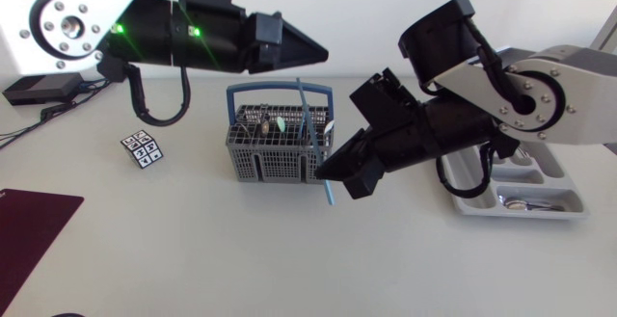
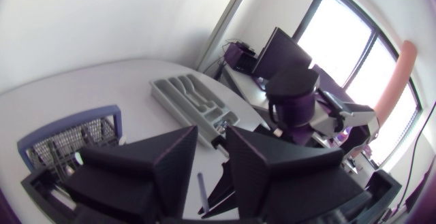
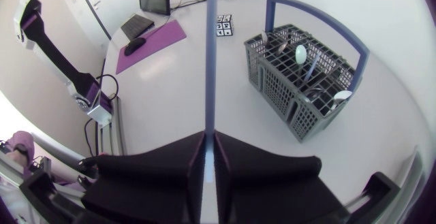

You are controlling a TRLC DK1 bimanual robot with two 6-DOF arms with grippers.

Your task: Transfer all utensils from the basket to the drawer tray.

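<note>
A grey wire basket [image 1: 275, 153] with a blue handle stands mid-table, several utensils [image 1: 266, 121] upright in it. My right gripper [image 1: 329, 170] is at the basket's right side, shut on a long thin blue utensil [image 1: 310, 124] that slants up past the handle. In the right wrist view the blue utensil [image 3: 210, 60] runs straight out from between the closed fingers [image 3: 177, 152], with the basket [image 3: 306, 77] beside it. My left gripper [image 1: 316, 55] hovers above the basket, open and empty [image 2: 211, 152]. The grey drawer tray [image 1: 575, 208] lies at the right, partly hidden by my right arm.
A small black-and-white tag cube [image 1: 142, 148] sits left of the basket. A maroon mat [image 1: 29, 230] lies at the front left corner, and a black device [image 1: 39, 88] with cables at the back left. Several utensils rest in the tray.
</note>
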